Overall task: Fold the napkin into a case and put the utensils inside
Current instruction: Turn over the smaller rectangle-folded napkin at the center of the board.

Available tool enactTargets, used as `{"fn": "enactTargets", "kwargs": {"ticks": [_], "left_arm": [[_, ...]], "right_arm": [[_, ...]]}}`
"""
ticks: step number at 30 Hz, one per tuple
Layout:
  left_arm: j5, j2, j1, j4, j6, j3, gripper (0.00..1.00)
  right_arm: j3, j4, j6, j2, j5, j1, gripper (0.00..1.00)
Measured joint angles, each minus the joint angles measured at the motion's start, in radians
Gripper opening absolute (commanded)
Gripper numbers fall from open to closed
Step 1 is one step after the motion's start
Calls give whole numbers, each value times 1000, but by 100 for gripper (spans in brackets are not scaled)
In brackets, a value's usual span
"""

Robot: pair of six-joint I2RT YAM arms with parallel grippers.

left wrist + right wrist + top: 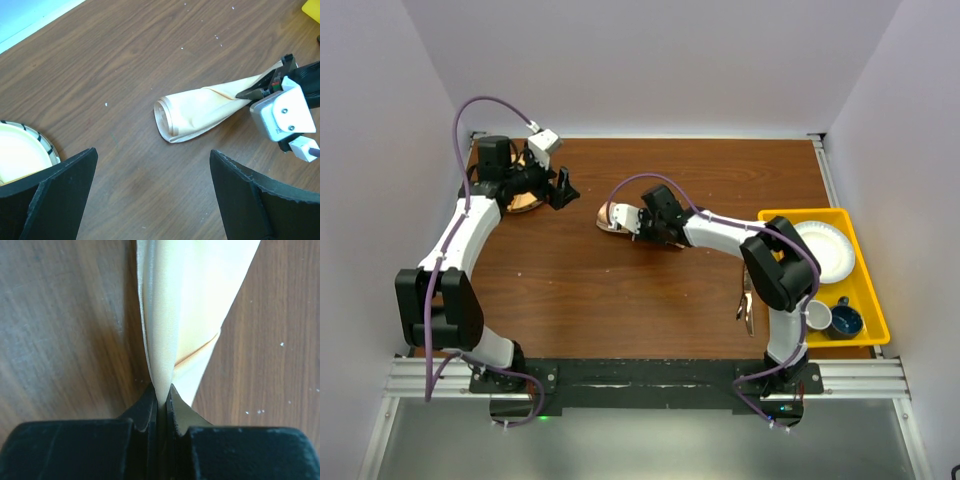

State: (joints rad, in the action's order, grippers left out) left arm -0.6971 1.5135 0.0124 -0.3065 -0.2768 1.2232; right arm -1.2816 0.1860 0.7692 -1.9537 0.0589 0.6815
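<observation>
- Black fingers of the left gripper fill the bottom of the left wrist view, spread wide and holding nothing, beside a pale plate at lower left.
- Brown wooden table carries everything.
- Peach satin napkin lies right of centre in that view, bunched into a tapering roll with its wide mouth pointing left.
- Right gripper is clamped tight on the napkin's narrow end.
- Dark utensils lie at lower right of the top view, well apart from the cloth.
- Folding looks to be the step in hand, with no flat case yet. Next, the right gripper likely needs to finish the fold and let go gently, since satin slips.
</observation>
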Motion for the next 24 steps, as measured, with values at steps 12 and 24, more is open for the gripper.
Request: {"fn": "enactTargets", "kwargs": {"ticks": [12,24], "left_arm": [[8,-8,0,-22,8,-11,100],[1,-21,11,100,261,-105,100]], "right_arm": [[58,19,5,68,21,57,79],[-328,448,-195,93,367,-24,79]]}}
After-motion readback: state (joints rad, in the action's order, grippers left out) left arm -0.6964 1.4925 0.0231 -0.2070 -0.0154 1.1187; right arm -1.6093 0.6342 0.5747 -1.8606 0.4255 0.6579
